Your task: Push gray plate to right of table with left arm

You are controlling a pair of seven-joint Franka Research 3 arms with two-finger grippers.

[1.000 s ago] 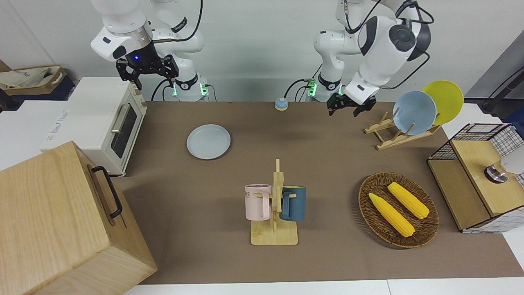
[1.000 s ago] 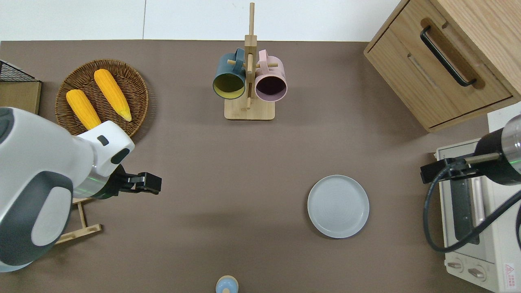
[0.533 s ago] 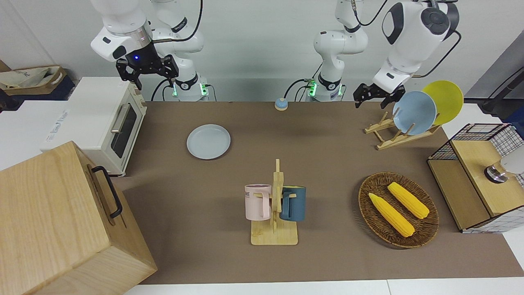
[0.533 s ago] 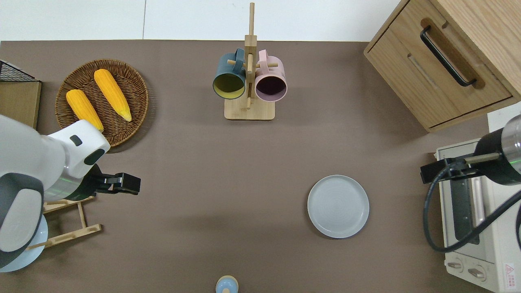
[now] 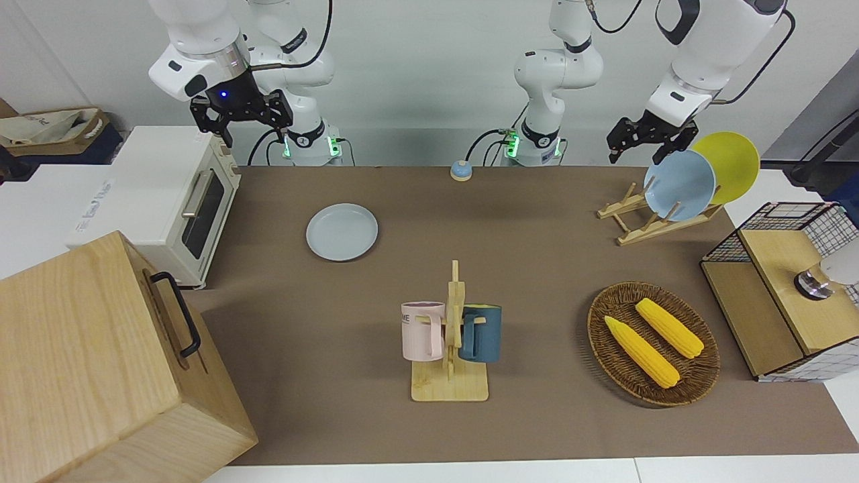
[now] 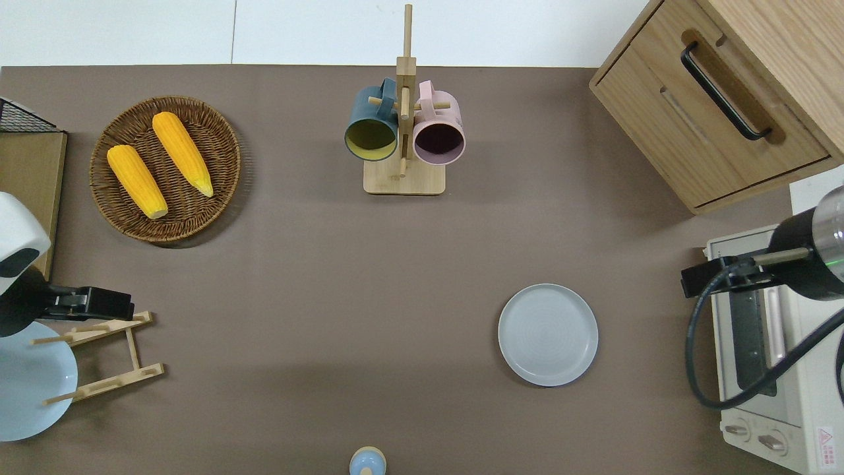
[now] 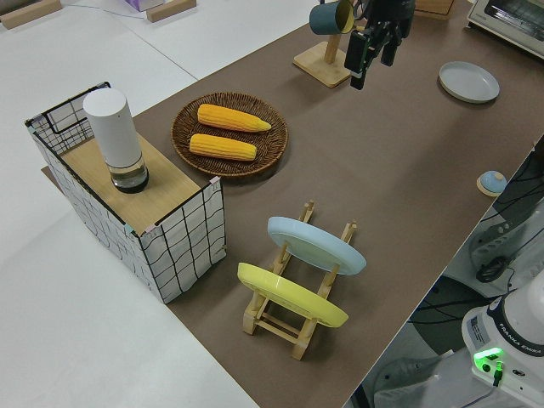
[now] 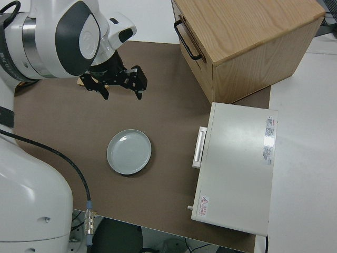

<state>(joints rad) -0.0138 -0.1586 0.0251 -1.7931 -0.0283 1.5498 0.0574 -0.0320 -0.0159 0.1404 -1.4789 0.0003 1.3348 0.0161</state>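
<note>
Front view: left gripper (image 5: 643, 138) up in the air, fingers apart, holding nothing, touching nothing; it hangs from a bent left arm (image 5: 711, 40) just beside the top edge of the sky-blue plate (image 5: 679, 185) that leans in the wooden plate rack (image 5: 644, 225). Right gripper (image 5: 240, 115) parked, fingers apart, empty. Gray plate (image 5: 341, 232) flat on the table (image 5: 537, 416), well apart from the rack, near the toaster oven (image 5: 176, 201) at the right arm's end.

Overhead view: left gripper (image 6: 99, 303) over the rack's outer rail, wrist reaching in from the table's edge. Gray plate (image 6: 548, 334) lies beside the oven, nearer to the robots than the mug stand (image 6: 404, 132).

Left side view: gray plate (image 7: 468, 82) alone on bare cloth.

Right side view: gray plate (image 8: 129, 152) beside the oven's door
</note>
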